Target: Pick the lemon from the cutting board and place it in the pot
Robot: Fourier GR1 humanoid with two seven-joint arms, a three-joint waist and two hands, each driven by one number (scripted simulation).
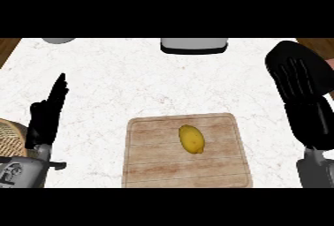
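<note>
Lemon (191, 139) lies on the wooden cutting board (187, 151), slightly right of the board's centre, long axis running roughly top to bottom. Nothing touches it. Board sits lower centre of frame on the white marbled counter (130, 79).

Left hand (47, 115) at left edge, seen edge-on, fingers straight and pressed together, pointing toward upper frame; holds nothing. Right hand (301, 84) at upper right, palm flat, fingers straight and side by side; holds nothing, well apart from the lemon.

White rounded object (194, 45) at top centre edge. A woven item (12, 137) shows partly at the left edge.
</note>
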